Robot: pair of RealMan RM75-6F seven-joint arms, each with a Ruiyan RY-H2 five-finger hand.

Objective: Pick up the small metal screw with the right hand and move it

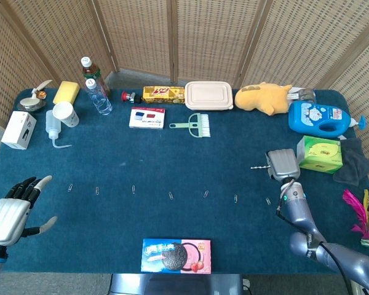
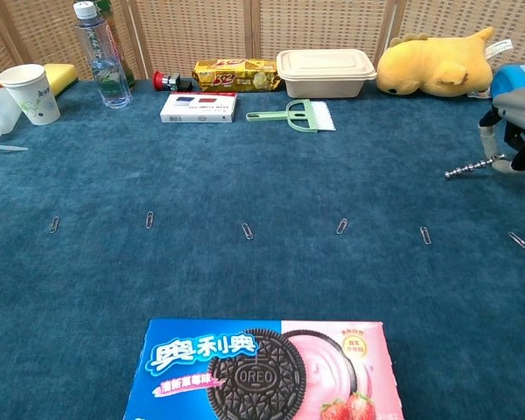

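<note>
The right hand (image 1: 283, 164) sits toward 3 o'clock on the blue desk (image 1: 172, 147), and in the chest view its fingertips (image 2: 499, 164) pinch the small metal screw (image 2: 466, 166), which sticks out to the left with its free tip still resting on the cloth. The hand is close to the desk's right edge, with the green tissue box (image 1: 320, 153) just beside it on the outer side and the blue detergent bottle (image 1: 323, 118) beyond that toward 2 o'clock. The left hand (image 1: 12, 212) hangs at the 8 o'clock corner, holding nothing, fingers spread. A row of paper clips (image 1: 171, 196) crosses the desk below centre, the nearest one (image 1: 268, 201) just below the right hand. A wide bare stretch of cloth lies in the middle, between that row and the objects lined along the far edge: the lunch box (image 1: 208, 95), the green brush (image 1: 194, 125) and the yellow plush toy (image 1: 264, 97). The Oreo box (image 1: 176, 255) lies at the 6 o'clock edge.
</note>
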